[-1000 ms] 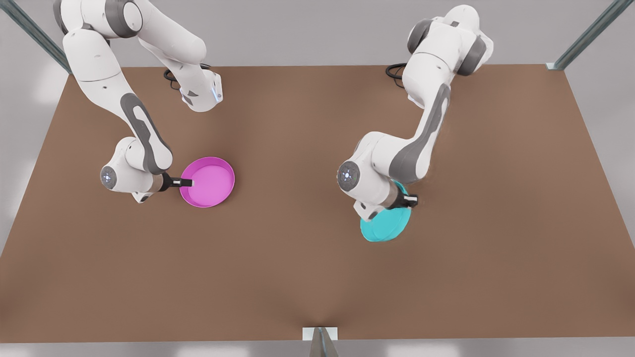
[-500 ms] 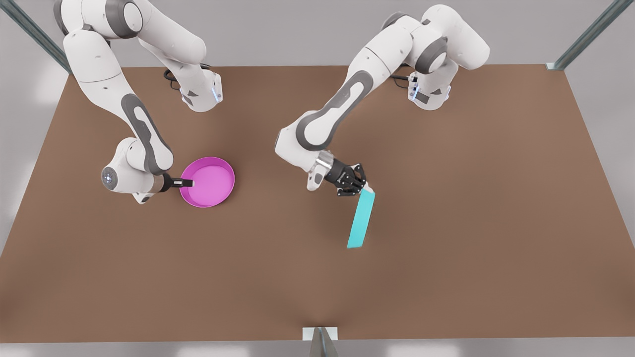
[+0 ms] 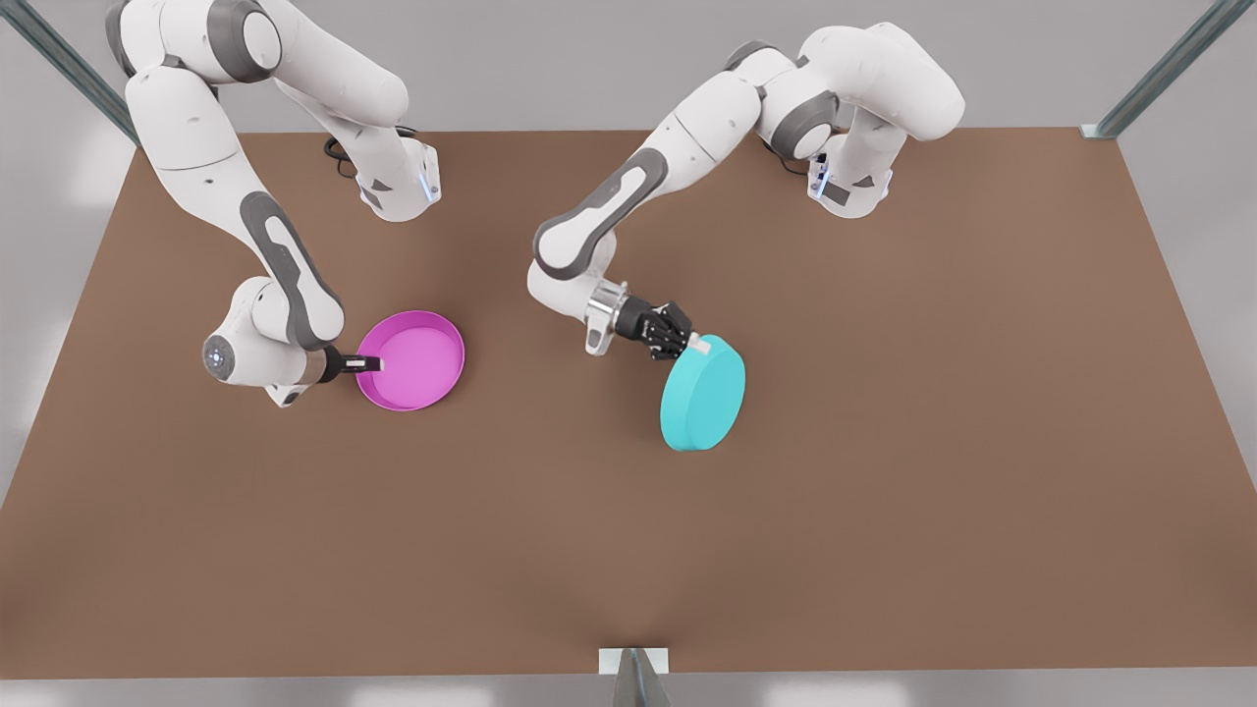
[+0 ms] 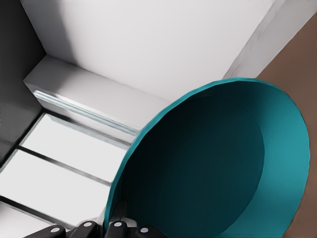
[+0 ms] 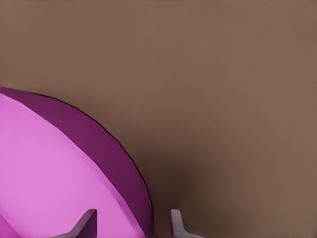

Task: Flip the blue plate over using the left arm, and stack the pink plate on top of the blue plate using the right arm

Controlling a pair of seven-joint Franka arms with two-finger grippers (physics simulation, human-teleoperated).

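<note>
- Blue plate (image 3: 703, 393): held off the desk (image 3: 884, 491) right of centre, tilted, flat base turned up toward the front view; hollow side faces my left wrist camera.
- My left end effector (image 3: 692, 344): clamped on the blue plate's far rim.
- Pink plate (image 3: 412, 359): flat on the desk, left side, open side up.
- My right end effector (image 3: 371, 363): fingers apart, straddling the pink plate's left rim, one inside, one outside.

Bare table (image 3: 550, 511) lies between pink plate (image 3: 417, 361) and blue plate (image 3: 702, 395).
</note>
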